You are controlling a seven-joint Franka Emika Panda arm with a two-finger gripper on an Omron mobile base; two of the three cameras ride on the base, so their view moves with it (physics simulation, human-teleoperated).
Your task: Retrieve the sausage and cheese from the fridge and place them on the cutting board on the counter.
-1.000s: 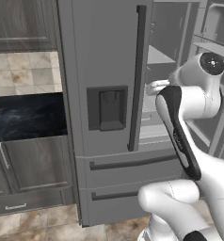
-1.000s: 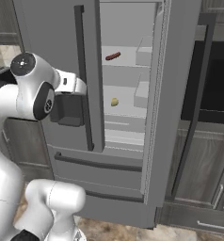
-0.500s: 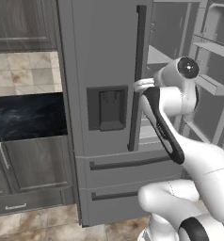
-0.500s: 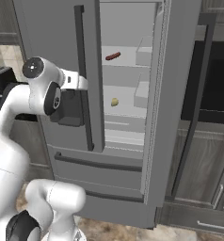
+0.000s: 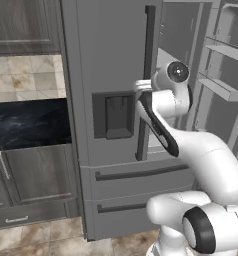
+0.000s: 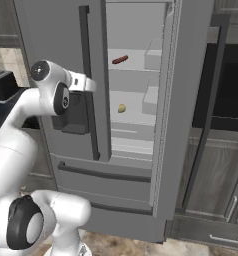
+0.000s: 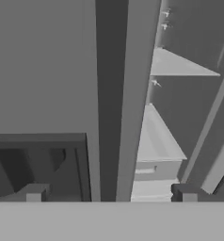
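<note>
The fridge (image 6: pixel 56 30) has its left door shut and its right door (image 6: pixel 188 100) swung open. On an upper shelf inside lies the red-brown sausage (image 6: pixel 119 60). The yellow cheese (image 6: pixel 121 108) sits on the shelf below it. My gripper (image 6: pixel 87 84) hovers in front of the shut left door, close to its dark vertical handle (image 6: pixel 89 75). In the hand view my gripper (image 7: pixel 109 194) is open, and the handle (image 7: pixel 111 94) runs up between the two fingertips. Nothing is held. The cutting board is out of view.
The black marble counter (image 5: pixel 26 125) runs left of the fridge over dark cabinets (image 5: pixel 31 180). A dark toaster stands on it. The dispenser recess (image 5: pixel 113 115) is just left of the handle. Two drawers (image 6: pixel 106 175) lie below the doors. Door-bin shelves (image 5: pixel 218 87) line the open door.
My arm has folded in and swung left. The hand has moved from the edge of the open compartment to the left door's handle. The jaws stay open.
</note>
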